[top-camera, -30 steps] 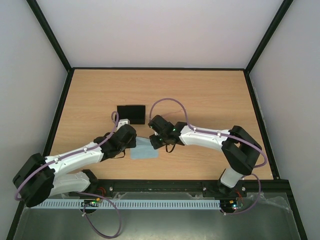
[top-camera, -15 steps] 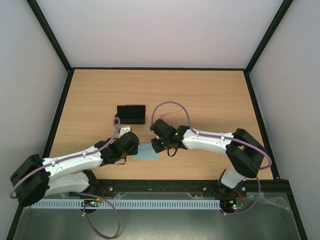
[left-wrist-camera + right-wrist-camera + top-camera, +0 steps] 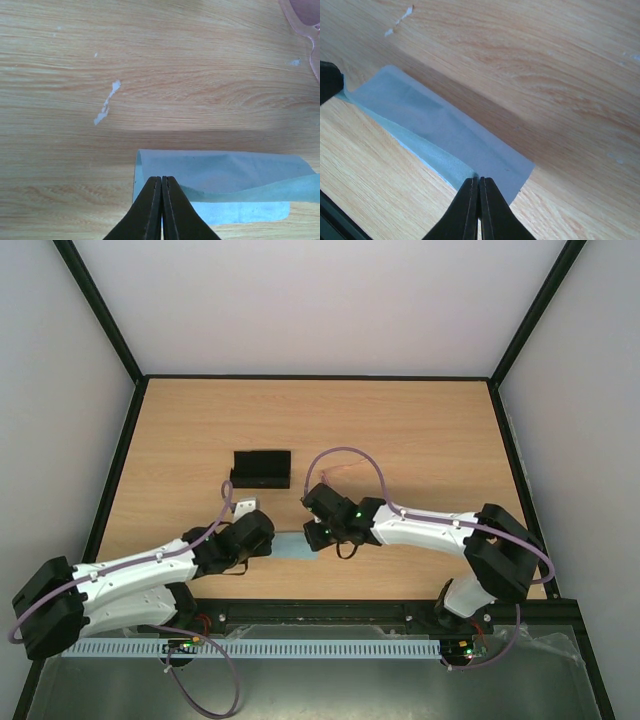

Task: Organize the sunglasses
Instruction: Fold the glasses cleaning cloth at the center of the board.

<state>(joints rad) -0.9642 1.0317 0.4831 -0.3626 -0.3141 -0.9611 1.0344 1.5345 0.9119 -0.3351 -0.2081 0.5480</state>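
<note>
While the left pincer point(image 3: 161, 179) is pressing its black fingers together on the near edge of a thin, soft light blue cloth point(image 3: 225, 172), the right pincer point(image 3: 479, 179) is clamping shut on the folded edge at the cloth's other end. The cloth is stretching between them, one flap lifting off the pale wooden bench point(image 3: 150, 65).

Ahead and to the right of the left pincer, well apart from the cloth, the small sunglasses point(image 3: 303, 14) with a thin translucent pink frame are lying on the wood, only partly showing. They are likely going to handle as light, brittle and easily smeared. Taking them by the bridge or a frame corner is looking safer than by a lens or a slim arm.

The bench is looking smooth, so a nudge may be sending them sliding. White flecks point(image 3: 106, 107) are marking the wood. Beyond both pincers a black oblong case point(image 3: 261, 468) is sitting with bare wood around it, inside pale walls point(image 3: 300, 300).
</note>
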